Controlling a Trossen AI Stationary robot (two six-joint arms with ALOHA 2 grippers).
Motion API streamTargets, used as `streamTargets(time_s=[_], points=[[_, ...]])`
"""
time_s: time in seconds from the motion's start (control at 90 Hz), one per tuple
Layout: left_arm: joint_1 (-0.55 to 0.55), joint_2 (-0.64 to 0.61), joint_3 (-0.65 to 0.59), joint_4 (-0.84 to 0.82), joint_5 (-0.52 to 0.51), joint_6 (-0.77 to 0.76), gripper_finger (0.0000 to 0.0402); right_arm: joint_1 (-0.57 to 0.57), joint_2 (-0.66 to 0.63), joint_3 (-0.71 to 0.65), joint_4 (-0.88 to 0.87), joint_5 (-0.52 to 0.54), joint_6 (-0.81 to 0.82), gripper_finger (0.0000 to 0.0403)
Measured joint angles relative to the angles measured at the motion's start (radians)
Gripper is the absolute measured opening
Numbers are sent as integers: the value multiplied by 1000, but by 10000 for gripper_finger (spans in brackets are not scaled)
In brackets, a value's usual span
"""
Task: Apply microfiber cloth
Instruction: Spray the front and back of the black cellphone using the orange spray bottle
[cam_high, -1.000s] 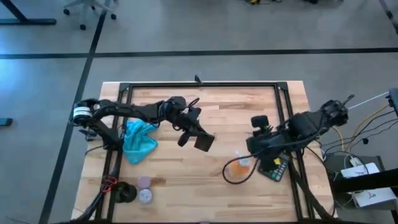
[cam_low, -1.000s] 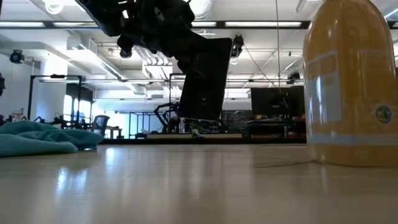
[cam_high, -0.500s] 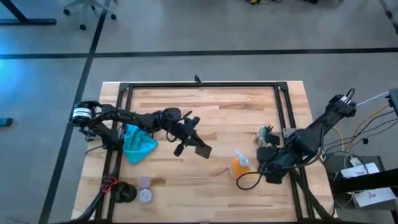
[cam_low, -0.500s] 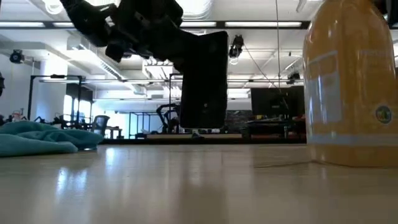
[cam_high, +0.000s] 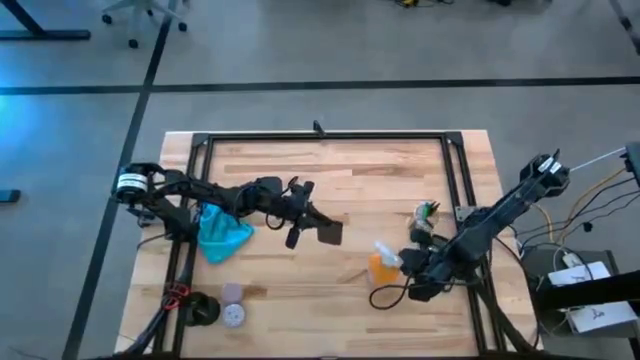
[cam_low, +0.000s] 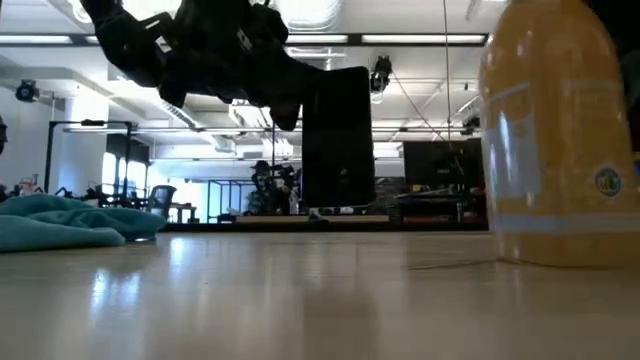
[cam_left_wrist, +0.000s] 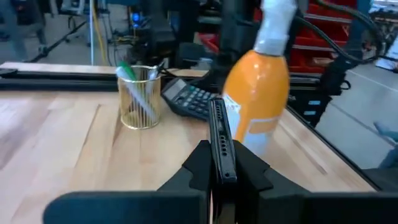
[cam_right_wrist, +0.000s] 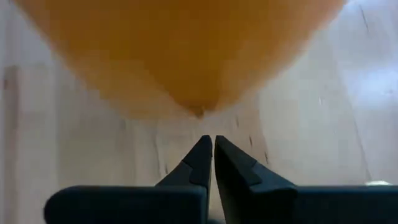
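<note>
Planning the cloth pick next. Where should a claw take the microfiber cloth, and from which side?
Judging from the high view, pinch a raised fold of the microfiber cloth from straight above. It lies crumpled in a loose heap on the table, so its edges hug the wood while the wrinkles stand up. The left claw is nearest but holds the phone; the right claw is shut.

Cloth (cam_high: 222, 230) turquoise — phone (cam_high: 329, 233) black — bottle (cam_high: 384, 265) orange.
</note>
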Motion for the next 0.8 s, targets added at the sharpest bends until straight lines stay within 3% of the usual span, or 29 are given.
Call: streamTargets(time_s=[0.156, 0.389, 0.622, 0.8], points=[[2, -40, 2, -79, -65, 2, 11, -5, 104, 0, 149, 29, -46, 0], [3, -91, 2, -160, -72, 11, 11, -21, 206, 0, 348, 170, -153, 0], [3, -146, 1, -210, -64, 1, 11, -94, 256, 1, 533, 162, -298, 0], [3, -153, 0, -214, -69, -81, 11, -105, 228, 1, 534, 150, -354, 0]])
